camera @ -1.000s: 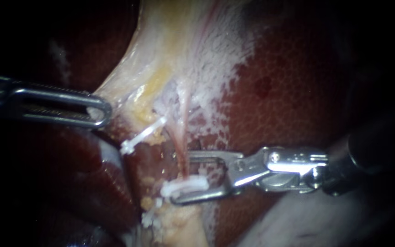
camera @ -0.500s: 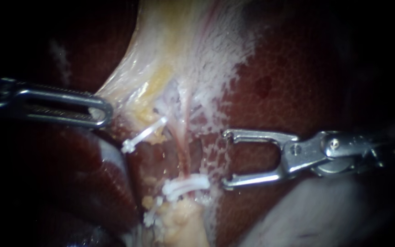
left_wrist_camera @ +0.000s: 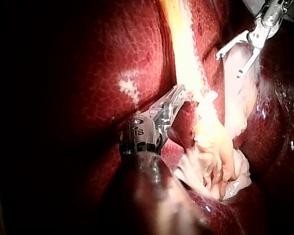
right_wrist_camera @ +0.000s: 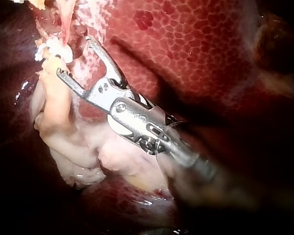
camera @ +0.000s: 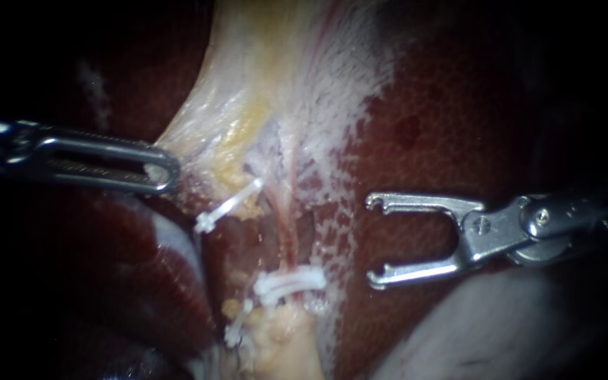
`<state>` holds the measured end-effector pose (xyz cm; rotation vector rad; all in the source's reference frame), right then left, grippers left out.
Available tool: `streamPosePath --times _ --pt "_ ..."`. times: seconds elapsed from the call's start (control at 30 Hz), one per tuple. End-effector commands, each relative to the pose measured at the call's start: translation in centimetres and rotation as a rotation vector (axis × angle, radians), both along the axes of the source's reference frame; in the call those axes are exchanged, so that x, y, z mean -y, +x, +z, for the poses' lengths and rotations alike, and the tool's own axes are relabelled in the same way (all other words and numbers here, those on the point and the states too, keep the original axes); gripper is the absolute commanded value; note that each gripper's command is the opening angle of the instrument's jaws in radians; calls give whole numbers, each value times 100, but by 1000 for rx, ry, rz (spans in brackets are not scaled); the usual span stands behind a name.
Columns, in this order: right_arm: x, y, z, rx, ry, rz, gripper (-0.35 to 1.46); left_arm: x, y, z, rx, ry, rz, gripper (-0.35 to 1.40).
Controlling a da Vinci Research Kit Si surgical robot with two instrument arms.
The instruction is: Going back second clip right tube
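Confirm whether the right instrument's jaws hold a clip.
No: the right instrument has open, empty jaws, apart from the clips on the tube.

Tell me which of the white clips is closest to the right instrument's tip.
The crosswise clip on the pink tube, facing the right instrument. The slanted clip and the lowest clip sit farther left.

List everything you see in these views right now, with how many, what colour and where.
liver: one, dark red, mottled, all around
pale tissue: one sheet, cream-yellow, centre, over the liver
tube: one clear, pink, running from pale tissue to lower clips
clips: at least three, white; one near left instrument, others lower
left instrument: one, metal, jaws shut on pale tissue
right instrument: one, metal, jaws open, empty, apart from the lower clips
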<state>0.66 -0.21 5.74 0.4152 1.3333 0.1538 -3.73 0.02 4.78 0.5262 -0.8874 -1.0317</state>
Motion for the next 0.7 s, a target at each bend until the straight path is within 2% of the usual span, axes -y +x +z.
streamPosePath --times 0.03,0.17,0.33,0.5,0.7 --pt "0 -1 0 0 0 0 60 0 -2 5 -3 2 3 -35" --pt "-1 -5 -1 -1 1 -2 60 3 -11 27 -14 7 14 -35" --pt "-4 -6 -4 -2 -2 -1 60 10 -27 45 -11 24 30 -35" --pt "-10 -6 -9 -2 -3 0 60 16 -42 48 -9 29 41 -35" --pt "-10 -6 -10 -1 -2 1 60 18 -46 47 -11 30 44 -35"
